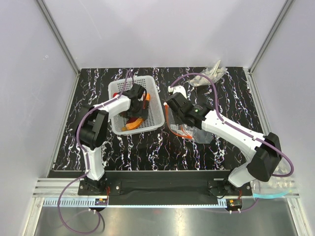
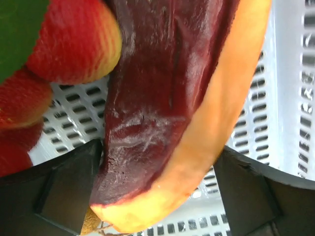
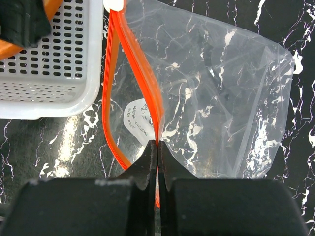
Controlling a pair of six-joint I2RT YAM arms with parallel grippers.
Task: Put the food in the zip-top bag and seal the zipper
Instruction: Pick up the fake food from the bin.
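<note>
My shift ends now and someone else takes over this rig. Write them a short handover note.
Left gripper: down in the white basket, closing on the long red-orange piece.
Right gripper: shut on one lip of the zipper, with the zip-top bag lying mouth-open beside the basket.
Other food: the red round pieces and a green bit are in the basket too.
Done: nothing bagged.
Left: move all food into the bag, then seal the zipper.
</note>
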